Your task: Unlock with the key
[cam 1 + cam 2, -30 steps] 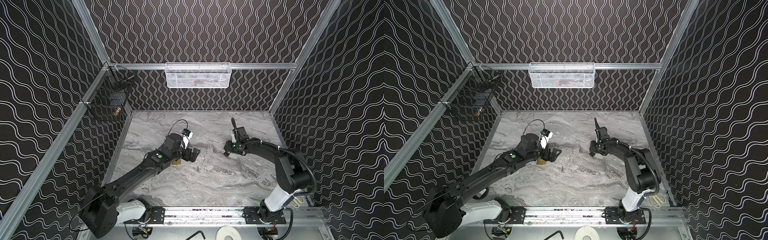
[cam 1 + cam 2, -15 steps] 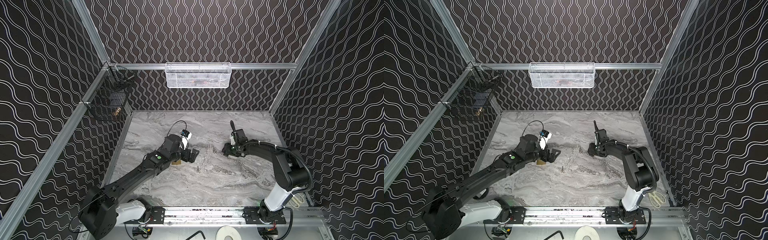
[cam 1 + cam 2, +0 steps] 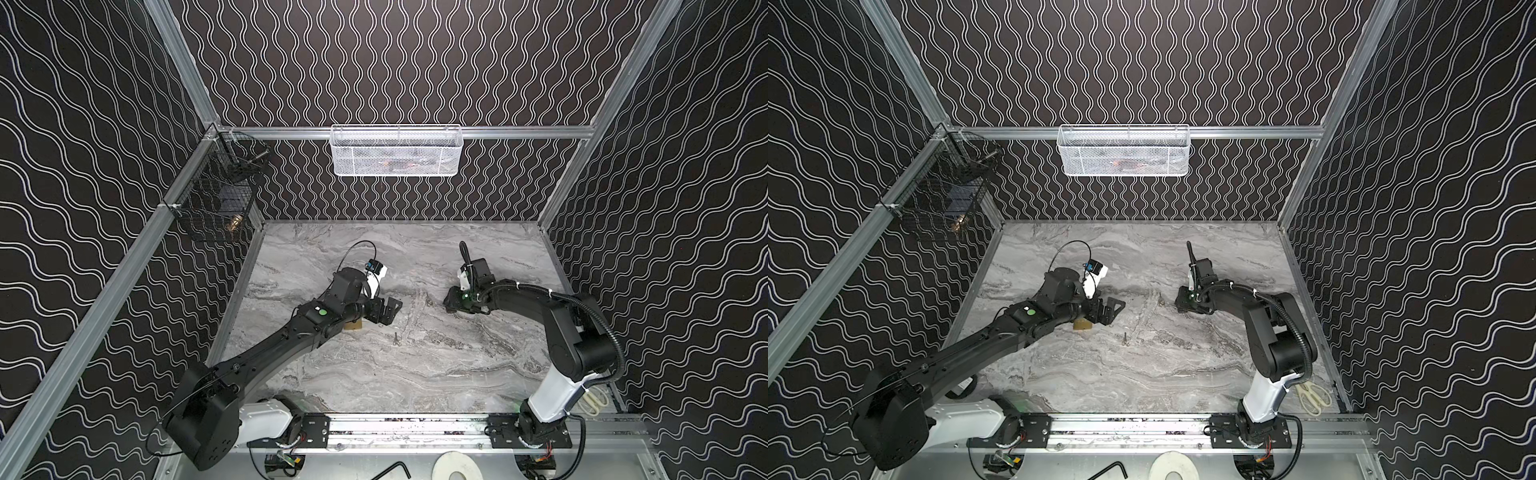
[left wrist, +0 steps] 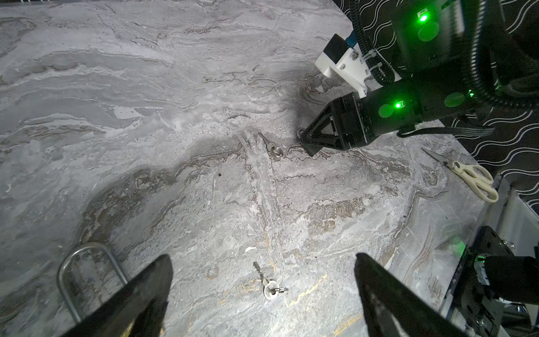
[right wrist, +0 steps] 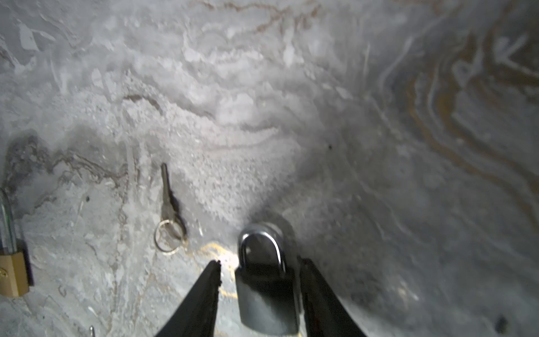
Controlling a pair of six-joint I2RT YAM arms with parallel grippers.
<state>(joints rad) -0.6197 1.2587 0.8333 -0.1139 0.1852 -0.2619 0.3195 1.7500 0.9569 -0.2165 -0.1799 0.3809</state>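
Grey steel padlock (image 5: 267, 294) lies on the marble table (image 3: 415, 374) between the fingers of the right gripper (image 5: 260, 261), right of centre in both top views. One finger touches its body and a gap shows at the other, so the jaws stand part open with nothing clamped yet. The step in hand looks like securing the lock. Next comes a firm close, then fetching a key.

The left gripper (image 4: 262, 256), left of centre, gapes wide and empty near a brass padlock (image 3: 353, 326).

The top views hide the steel lock. The right wrist view shows it, with a ringed key (image 5: 166, 192) just beside. The left wrist view shows a second key (image 4: 267, 281).
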